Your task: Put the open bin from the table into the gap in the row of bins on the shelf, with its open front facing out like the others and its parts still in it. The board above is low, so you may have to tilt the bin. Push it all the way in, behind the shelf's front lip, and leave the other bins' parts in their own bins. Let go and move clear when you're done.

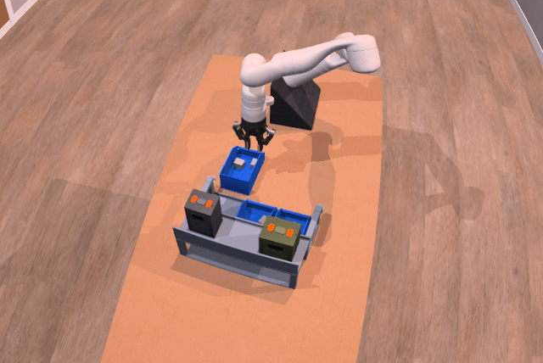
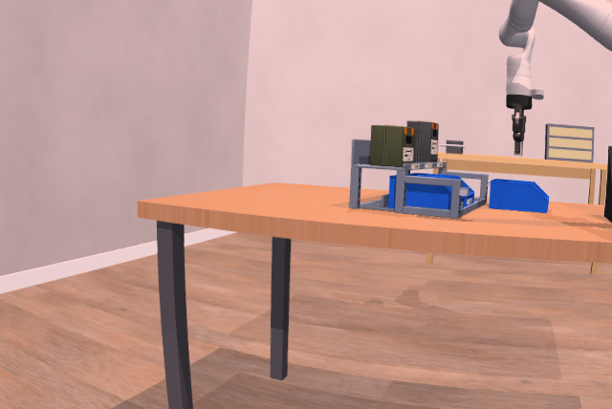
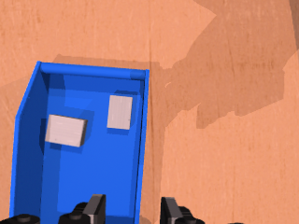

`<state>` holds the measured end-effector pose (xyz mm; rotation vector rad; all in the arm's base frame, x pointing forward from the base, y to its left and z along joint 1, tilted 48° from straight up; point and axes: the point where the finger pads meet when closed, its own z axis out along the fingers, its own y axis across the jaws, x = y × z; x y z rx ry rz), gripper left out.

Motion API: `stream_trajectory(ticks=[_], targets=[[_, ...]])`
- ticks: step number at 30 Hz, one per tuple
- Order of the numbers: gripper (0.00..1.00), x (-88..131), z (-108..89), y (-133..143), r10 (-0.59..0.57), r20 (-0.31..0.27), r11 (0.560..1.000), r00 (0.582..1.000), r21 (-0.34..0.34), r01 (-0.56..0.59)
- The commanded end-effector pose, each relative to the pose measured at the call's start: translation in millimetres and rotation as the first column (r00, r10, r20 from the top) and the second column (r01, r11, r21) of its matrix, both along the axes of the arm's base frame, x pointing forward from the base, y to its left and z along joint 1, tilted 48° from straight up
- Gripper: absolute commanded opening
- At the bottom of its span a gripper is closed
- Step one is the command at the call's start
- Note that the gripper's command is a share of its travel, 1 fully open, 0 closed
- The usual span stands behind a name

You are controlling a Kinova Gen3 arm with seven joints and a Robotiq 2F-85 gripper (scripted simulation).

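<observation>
Two pale, matte blocks with squared edges lie in the open bin [image 1: 234, 182] [image 2: 517, 195] [image 3: 98, 173], a smooth blue shell with one sloped end, standing on the wood-grained orange table [image 1: 333, 306] [image 2: 345, 231] [image 3: 224, 173] near the grey shelf [image 1: 237, 246] [image 2: 400, 192]. Above it, the black gripper [image 1: 254, 145] [image 2: 517, 151] [image 3: 133, 211] stands partly open, holding nothing. Blue shelf bins [image 1: 254, 209] [image 2: 427, 194] are partly hidden by the upper board and the green case [image 1: 279, 240] [image 2: 390, 145]; the wrist view cuts off the open bin's lower end.
</observation>
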<state>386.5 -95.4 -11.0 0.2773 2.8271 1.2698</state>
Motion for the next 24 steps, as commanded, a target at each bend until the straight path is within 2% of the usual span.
stream_trajectory(ticks=[1, 2, 14, 19, 24], targets=[[0.39, 21, -14.4, -9, 0.117, 0.130, 0.993, 0.985, -0.027, -0.114], [0.39, 27, -19.0, -12, 0.152, 0.167, 0.988, 0.974, -0.037, -0.148], [0.39, 27, -19.0, -12, 0.152, 0.167, 0.988, 0.974, -0.037, -0.148], [0.39, 68, -50.6, -30, 0.321, 0.341, 0.947, 0.884, -0.107, -0.303], [0.39, 68, -50.6, -30, 0.321, 0.341, 0.947, 0.884, -0.107, -0.303]])
